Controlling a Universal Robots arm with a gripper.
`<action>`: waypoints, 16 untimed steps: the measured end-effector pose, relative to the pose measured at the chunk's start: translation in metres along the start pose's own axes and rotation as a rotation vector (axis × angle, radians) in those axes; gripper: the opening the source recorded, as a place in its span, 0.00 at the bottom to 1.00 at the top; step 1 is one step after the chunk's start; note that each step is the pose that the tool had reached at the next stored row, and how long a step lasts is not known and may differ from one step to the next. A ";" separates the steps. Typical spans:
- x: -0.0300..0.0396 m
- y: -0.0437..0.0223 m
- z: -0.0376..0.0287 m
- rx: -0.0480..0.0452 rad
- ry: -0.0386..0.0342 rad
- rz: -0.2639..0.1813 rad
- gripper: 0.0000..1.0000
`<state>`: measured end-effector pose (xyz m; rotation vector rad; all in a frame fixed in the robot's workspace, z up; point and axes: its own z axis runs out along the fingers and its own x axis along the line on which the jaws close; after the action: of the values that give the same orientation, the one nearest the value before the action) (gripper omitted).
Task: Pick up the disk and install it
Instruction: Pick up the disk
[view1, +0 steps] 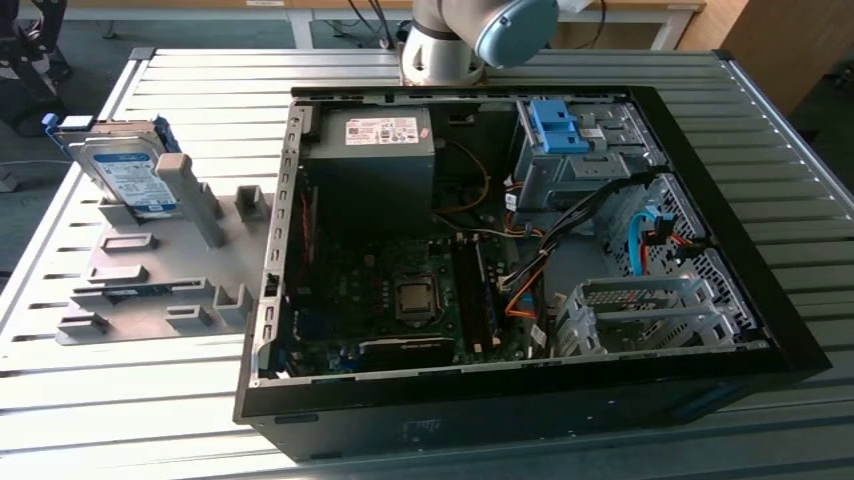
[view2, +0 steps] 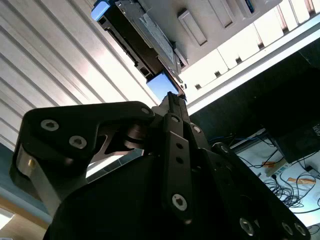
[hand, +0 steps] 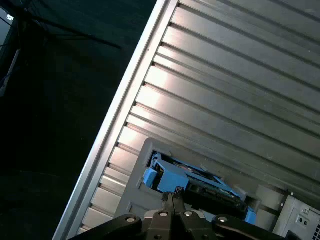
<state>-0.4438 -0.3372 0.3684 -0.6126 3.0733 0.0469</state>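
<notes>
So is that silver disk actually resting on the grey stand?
Touching: the exterior view shows the disk standing upright on the grey stand, propped against its post.

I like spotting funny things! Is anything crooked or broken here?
Nothing looks broken or spilled. The disk leans tilted on its edge in the grey holder, beside the open computer case; it looks crooked, but seems propped there on purpose.
</notes>
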 end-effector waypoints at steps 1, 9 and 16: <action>0.0000 0.0000 0.0000 0.0000 0.0001 -0.003 0.11; 0.0000 0.0000 0.0000 -0.0004 0.0008 -0.026 0.11; 0.0000 0.0000 0.0000 -0.0006 0.0013 -0.047 0.11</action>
<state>-0.4438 -0.3372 0.3684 -0.6843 3.0589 0.0472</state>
